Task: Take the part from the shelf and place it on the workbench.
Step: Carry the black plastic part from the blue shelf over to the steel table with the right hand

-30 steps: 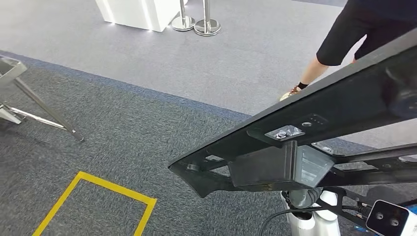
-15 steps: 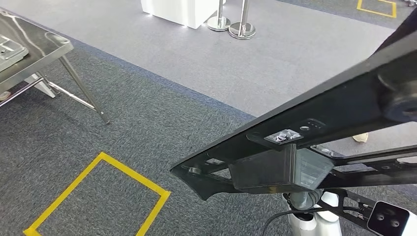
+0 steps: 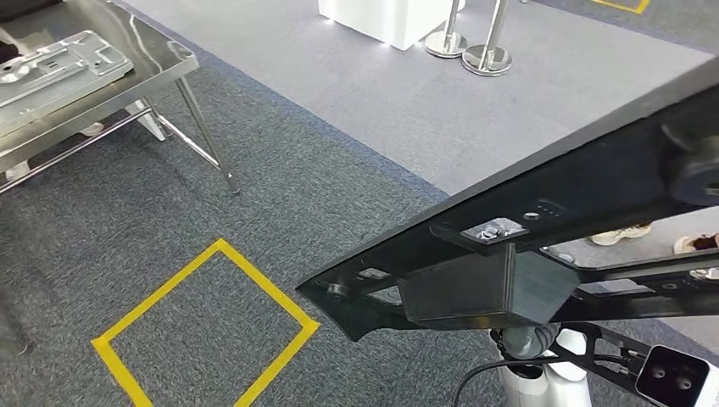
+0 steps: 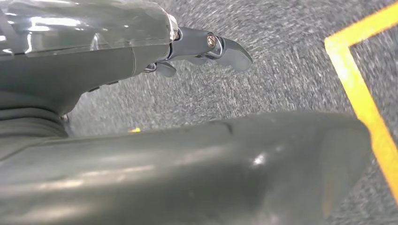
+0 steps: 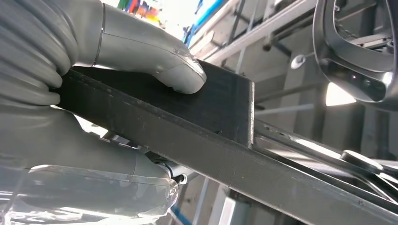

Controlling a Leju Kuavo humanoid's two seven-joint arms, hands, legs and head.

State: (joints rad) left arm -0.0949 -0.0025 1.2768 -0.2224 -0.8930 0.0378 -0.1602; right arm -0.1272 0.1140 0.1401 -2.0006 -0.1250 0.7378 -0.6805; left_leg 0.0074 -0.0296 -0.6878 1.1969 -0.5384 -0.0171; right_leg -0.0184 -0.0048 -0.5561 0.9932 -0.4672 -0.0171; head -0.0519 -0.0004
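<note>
Carrying the part [image 3: 543, 212], a long stiff black frame, probably awkward rather than heavy; right hand [image 5: 94, 89] clamps its boxy middle [image 5: 220, 101], left hand [image 4: 206, 47] hangs empty, fingers loosely apart, workbench [image 3: 127, 68] ahead-left.

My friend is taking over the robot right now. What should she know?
Right hand grips the black part.
Left hand hangs over the carpet, holding nothing; I can't tell if its fingers are open.
The part is off the shelf and in the air.
The workbench is ahead to the left, with a silver plate on it.
Left: walk there and set the part down.
</note>
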